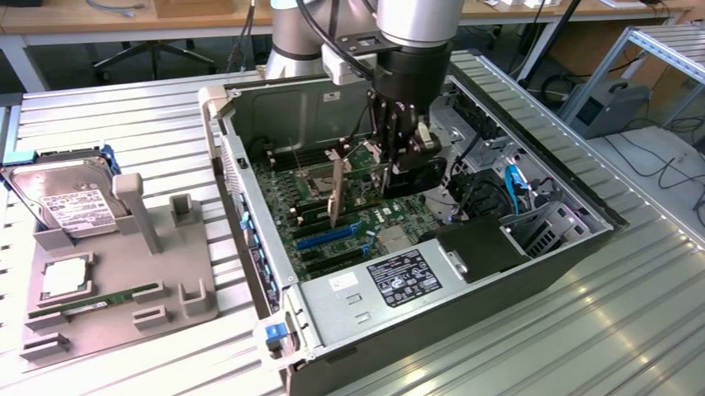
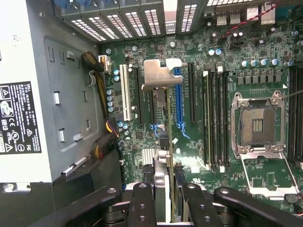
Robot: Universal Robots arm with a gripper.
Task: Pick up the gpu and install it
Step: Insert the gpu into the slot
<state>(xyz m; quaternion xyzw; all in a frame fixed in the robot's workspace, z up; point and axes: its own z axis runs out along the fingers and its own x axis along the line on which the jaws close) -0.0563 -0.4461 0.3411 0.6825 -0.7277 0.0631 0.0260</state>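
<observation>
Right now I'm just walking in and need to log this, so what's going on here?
A robot arm's tool holds the gpu edge-down inside the open computer case, over the motherboard's expansion slots. In the wrist view the card's silver bracket faces the case's rear. A hard drive sits on the gray fixture outside.

The gripper (image 2: 169, 198) is clamping the gpu (image 2: 163, 142) edge-on above the green motherboard (image 2: 208, 61) — its silver end bracket (image 2: 157, 74) is hanging over the expansion slots (image 2: 142, 94), the open CPU socket (image 2: 259, 125) lying beside the RAM slots (image 2: 215, 118).
</observation>
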